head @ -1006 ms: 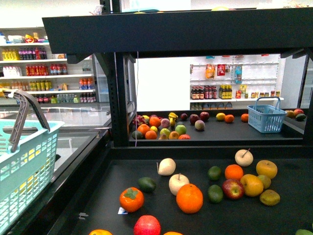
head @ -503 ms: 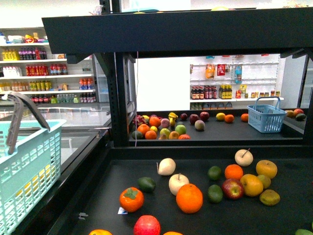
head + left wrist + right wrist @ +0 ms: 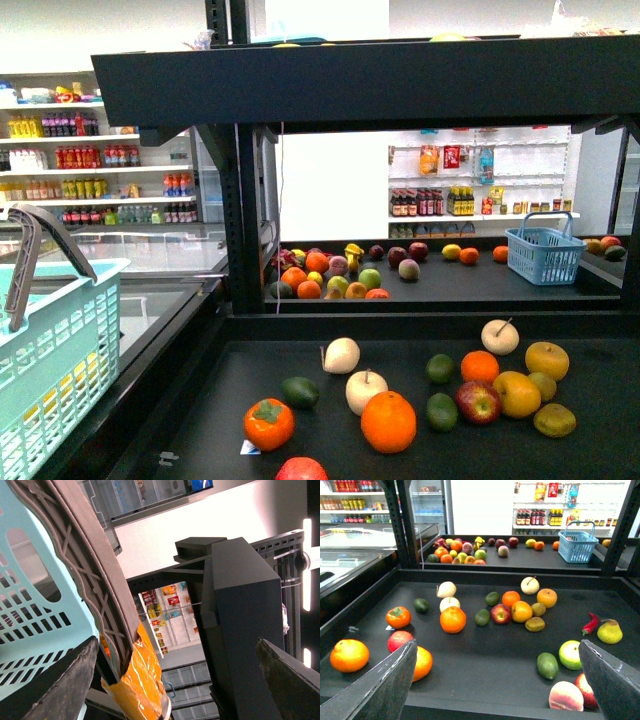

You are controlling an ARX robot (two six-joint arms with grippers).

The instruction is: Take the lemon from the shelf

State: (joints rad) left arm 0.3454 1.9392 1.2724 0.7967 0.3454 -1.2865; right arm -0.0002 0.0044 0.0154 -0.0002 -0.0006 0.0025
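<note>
The shelf (image 3: pixel 300 440) looks like black metal with flat matt decks and matt uprights. The teal basket (image 3: pixel 60 370) is moulded plastic lattice with a ribbed grey plastic handle (image 3: pixel 40 245); the blue basket (image 3: pixel 545 255) is the same kind of slotted plastic. The orange (image 3: pixel 388 422) has a finely dimpled, slightly glossy skin, the red apple (image 3: pixel 478 402) a smooth shiny one. In the left wrist view the gripper fingers (image 3: pixel 55 685) look rough, worn and dull, and an orange packet (image 3: pixel 137 690) looks like crinkled glossy film.
</note>
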